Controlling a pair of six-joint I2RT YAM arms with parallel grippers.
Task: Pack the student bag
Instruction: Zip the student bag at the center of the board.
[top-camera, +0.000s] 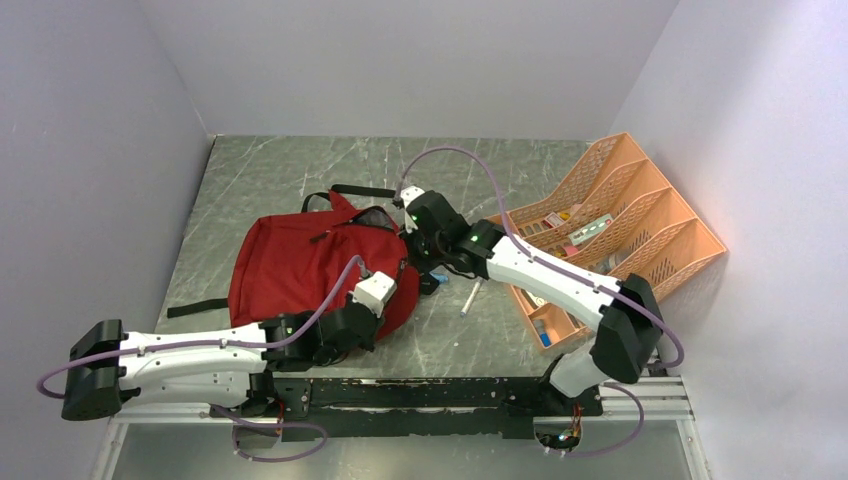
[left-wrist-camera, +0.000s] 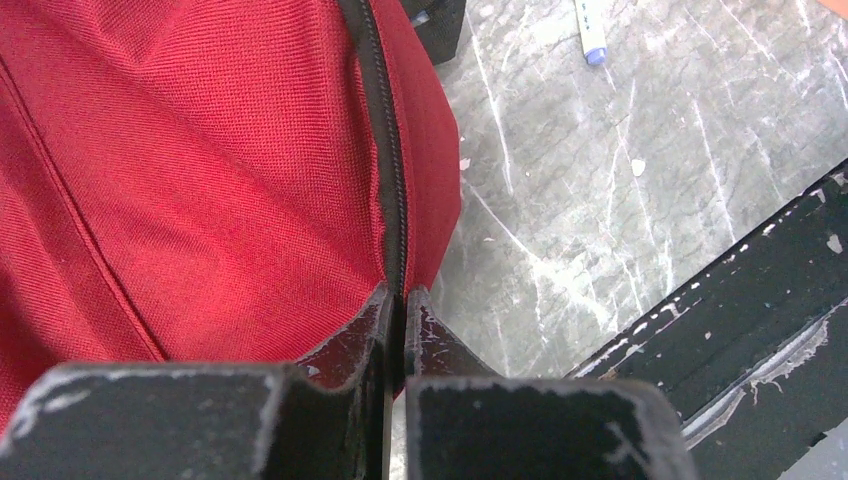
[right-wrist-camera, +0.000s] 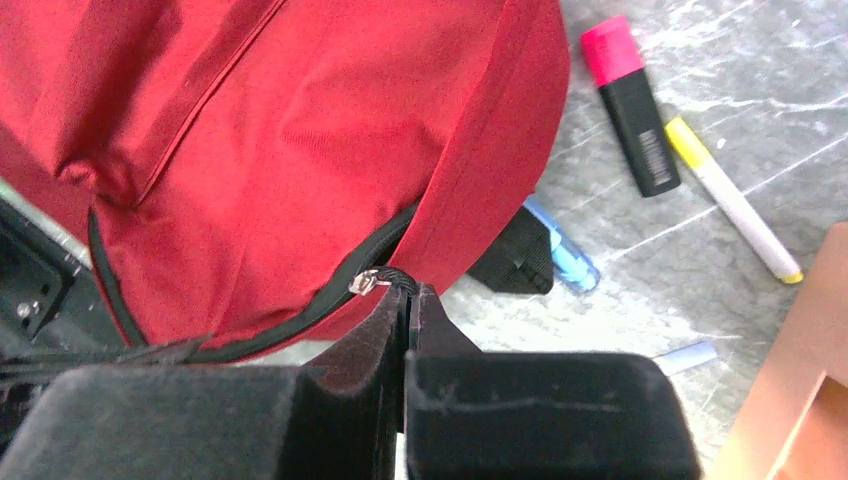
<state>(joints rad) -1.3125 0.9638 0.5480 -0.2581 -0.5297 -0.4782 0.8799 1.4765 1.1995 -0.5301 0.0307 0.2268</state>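
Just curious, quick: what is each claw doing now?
Left gripper: closed on zipper trim of the student bag.
Right gripper: closed on the zipper pull.

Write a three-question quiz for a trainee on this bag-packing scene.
1. True or false: the right gripper is shut on the zipper pull of the student bag.
2. What colour is the cap of the black highlighter? A pink, B green, C white.
3. Fill in: the orange organiser stands on the robot's ___ side of the table.
Key: 1 true; 2 A; 3 right.
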